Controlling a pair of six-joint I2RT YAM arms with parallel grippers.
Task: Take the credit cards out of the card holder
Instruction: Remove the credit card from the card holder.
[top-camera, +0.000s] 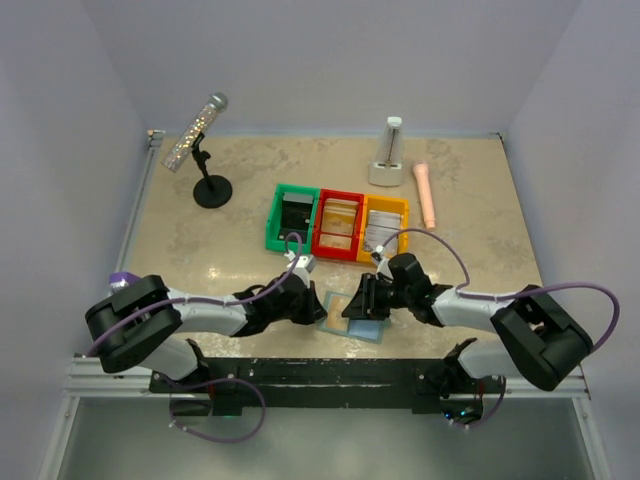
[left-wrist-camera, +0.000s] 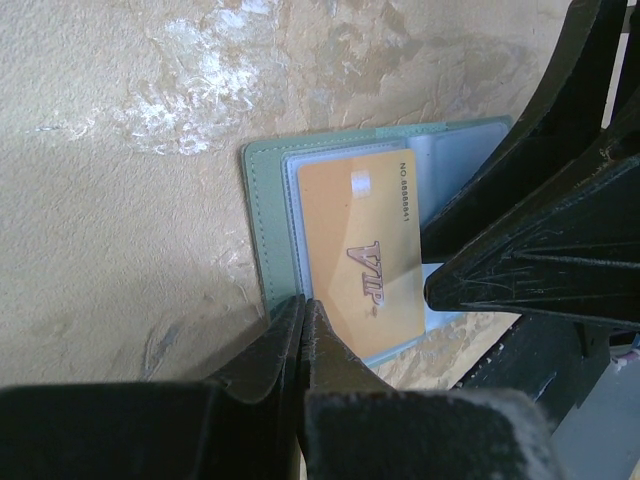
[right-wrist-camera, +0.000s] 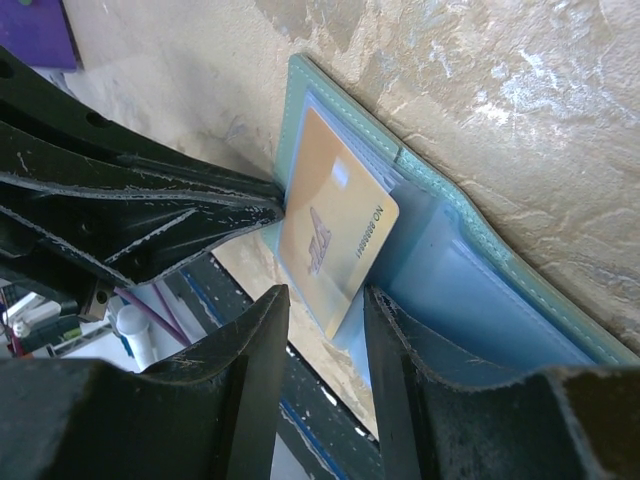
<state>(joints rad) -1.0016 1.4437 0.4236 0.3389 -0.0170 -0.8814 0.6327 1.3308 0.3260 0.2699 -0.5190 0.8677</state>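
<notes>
You are working the gold card (left-wrist-camera: 360, 250) out of the card holder (left-wrist-camera: 262, 215), which is lying open on the worktop (left-wrist-camera: 120, 230) at the lower centre of the top view, between the two grippers. The left gripper (left-wrist-camera: 303, 308) is showing jaws pressed together, their tip sitting at the holder's left edge beside the card, seemingly as a hold-down. The right gripper (right-wrist-camera: 320, 305) is standing with jaws apart, the card's free corner lying between them and not visibly pinched.

You should be closing squarely on that corner, then drawing along the pocket's mouth rather than lifting (the holder looks light and may ride up).

The left wrist view is giving you the card's printed face and how it is sitting in the pocket. The right wrist view is giving you the gap on either side of the corner and the blue panel (right-wrist-camera: 480, 290) beside it.
</notes>
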